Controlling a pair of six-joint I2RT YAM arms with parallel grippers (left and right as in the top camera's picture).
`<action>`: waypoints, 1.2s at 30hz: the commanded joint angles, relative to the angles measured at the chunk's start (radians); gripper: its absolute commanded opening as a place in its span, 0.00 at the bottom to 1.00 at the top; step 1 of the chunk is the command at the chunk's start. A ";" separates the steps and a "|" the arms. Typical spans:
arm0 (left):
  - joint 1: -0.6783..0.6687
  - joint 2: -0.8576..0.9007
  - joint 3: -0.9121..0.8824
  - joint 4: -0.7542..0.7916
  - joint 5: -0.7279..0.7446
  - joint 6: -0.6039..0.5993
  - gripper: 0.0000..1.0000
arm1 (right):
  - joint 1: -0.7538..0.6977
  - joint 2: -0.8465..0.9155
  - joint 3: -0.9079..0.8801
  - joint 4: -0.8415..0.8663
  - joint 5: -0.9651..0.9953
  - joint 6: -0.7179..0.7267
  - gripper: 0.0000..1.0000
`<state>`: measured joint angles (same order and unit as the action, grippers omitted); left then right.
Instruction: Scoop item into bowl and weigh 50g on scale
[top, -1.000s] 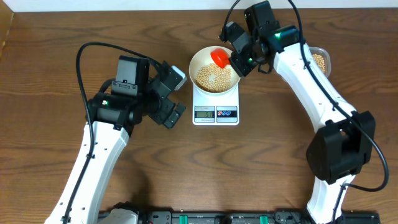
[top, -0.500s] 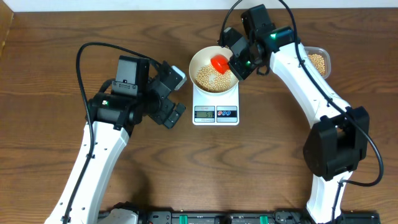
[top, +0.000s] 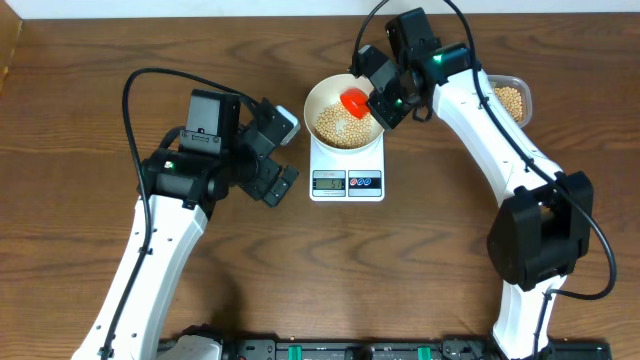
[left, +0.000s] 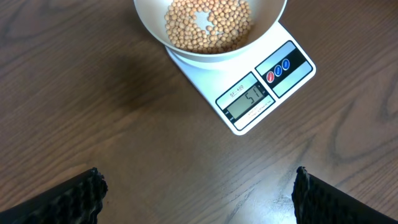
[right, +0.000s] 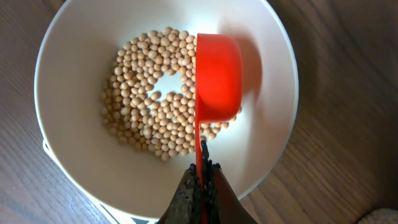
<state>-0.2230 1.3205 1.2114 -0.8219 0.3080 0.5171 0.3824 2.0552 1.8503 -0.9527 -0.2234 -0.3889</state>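
The white bowl (top: 322, 93) sits on the small white scale (top: 347, 182) and holds a layer of tan beans (top: 338, 126). My right gripper (top: 374, 101) is shut on the thin handle of a red scoop (top: 352, 99), whose cup is tipped on its side over the bowl's right half. In the right wrist view the scoop (right: 217, 78) hangs above the beans (right: 146, 106), and the gripper (right: 202, 175) pinches its handle. My left gripper (top: 285, 153) stands open left of the scale, holding nothing. In its view the scale display (left: 247, 103) appears to read 51.
A clear plastic tub (top: 513, 98) with more beans stands at the back right, behind my right arm. Black cables loop over the table behind both arms. Brown wooden tabletop (left: 93, 112) lies under the left gripper (left: 196, 190).
Over the last second my right gripper moved down a little, keeping the red scoop over the bowl. The left arm has not moved.
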 joint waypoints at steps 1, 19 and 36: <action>0.003 0.006 0.003 0.000 -0.003 -0.009 0.98 | 0.010 0.012 -0.007 -0.002 0.008 -0.016 0.01; 0.003 0.006 0.003 0.000 -0.003 -0.009 0.98 | 0.055 0.013 -0.007 -0.028 0.003 -0.016 0.01; 0.003 0.006 0.003 0.000 -0.003 -0.009 0.98 | 0.073 0.013 -0.007 -0.034 -0.058 -0.016 0.01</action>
<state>-0.2226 1.3205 1.2114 -0.8219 0.3080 0.5171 0.4438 2.0552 1.8503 -0.9829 -0.2516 -0.3958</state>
